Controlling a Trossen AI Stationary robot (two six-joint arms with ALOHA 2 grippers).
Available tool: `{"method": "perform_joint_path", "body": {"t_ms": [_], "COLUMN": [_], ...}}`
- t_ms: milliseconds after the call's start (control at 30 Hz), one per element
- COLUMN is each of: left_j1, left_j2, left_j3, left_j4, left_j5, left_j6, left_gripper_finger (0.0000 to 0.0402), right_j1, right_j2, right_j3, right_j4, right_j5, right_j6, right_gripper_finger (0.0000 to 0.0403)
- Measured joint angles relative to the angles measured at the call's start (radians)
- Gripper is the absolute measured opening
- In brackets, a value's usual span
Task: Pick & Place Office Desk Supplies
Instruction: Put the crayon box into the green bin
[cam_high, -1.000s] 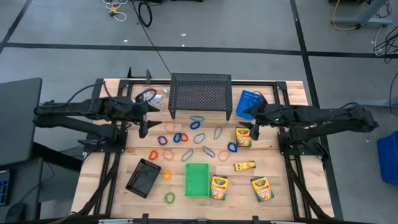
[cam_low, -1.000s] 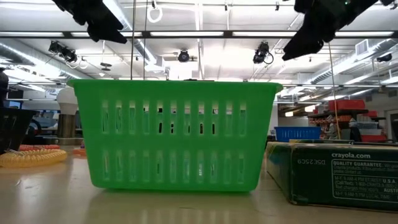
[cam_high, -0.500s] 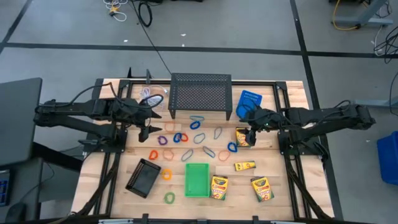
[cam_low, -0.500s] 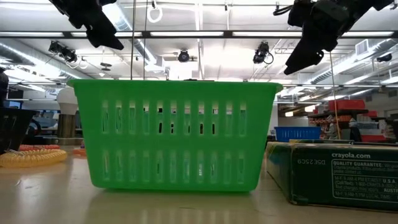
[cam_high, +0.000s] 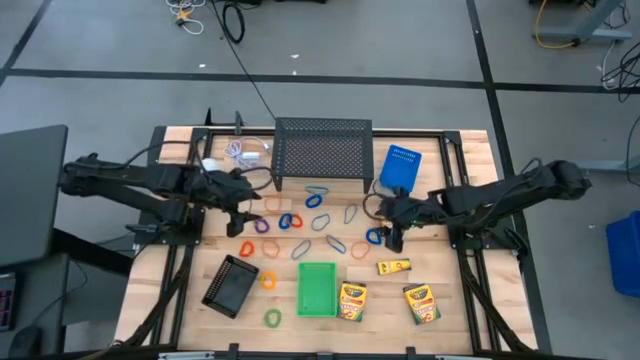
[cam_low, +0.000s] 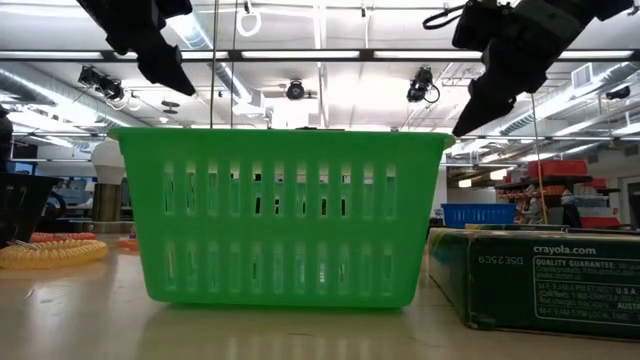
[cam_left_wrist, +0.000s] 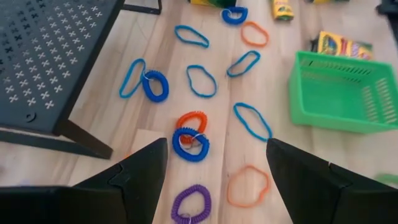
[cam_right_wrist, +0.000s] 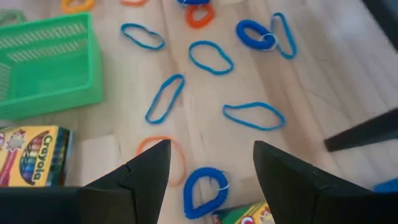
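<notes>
Many thin loops (cam_high: 310, 222) in blue, orange, red and purple lie flat on the wooden table's middle. Yellow crayon boxes lie at the near right: one small (cam_high: 394, 266), two larger (cam_high: 351, 300) (cam_high: 421, 303). My left gripper (cam_high: 239, 216) hovers open above a blue coiled loop (cam_left_wrist: 191, 144) and an orange one (cam_left_wrist: 191, 120), touching nothing. My right gripper (cam_high: 390, 236) hovers open above a blue coiled loop (cam_right_wrist: 204, 190) and an orange loop (cam_right_wrist: 163, 157), beside another crayon box (cam_right_wrist: 241, 215).
A green basket (cam_high: 317, 288) stands at the near middle and a black tray (cam_high: 230, 285) to its left. At the far side stand a black mesh stand (cam_high: 322, 155) and a blue basket (cam_high: 400, 167). A white coiled cable (cam_high: 240, 152) lies at the far left.
My right gripper has come down and moved toward the table's near edge and left, ending over the blue coiled loop beside the crayon box. My left gripper has sunk a little and shifted toward the loops in the middle. No object has moved.
</notes>
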Motion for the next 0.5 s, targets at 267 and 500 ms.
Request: {"method": "perform_joint_path", "body": {"t_ms": [267,500], "left_j1": [-0.075,-0.112], "left_j2": [0.071,0.090], "left_j3": [0.000,-0.022], "left_j4": [0.013,0.029], "left_j5": [-0.120,-0.145], "left_j6": [-0.011,-0.057], "left_gripper_finger": [0.0283,0.0283], "right_j1": [0.084,0.125], "right_j2": [0.109,0.166], "right_j3": [0.000,0.000], "right_j4": [0.072,0.100], "right_j5": [0.009,0.041], "right_j6": [-0.014,-0.015], "right_gripper_finger": [0.0233,0.0200]}}
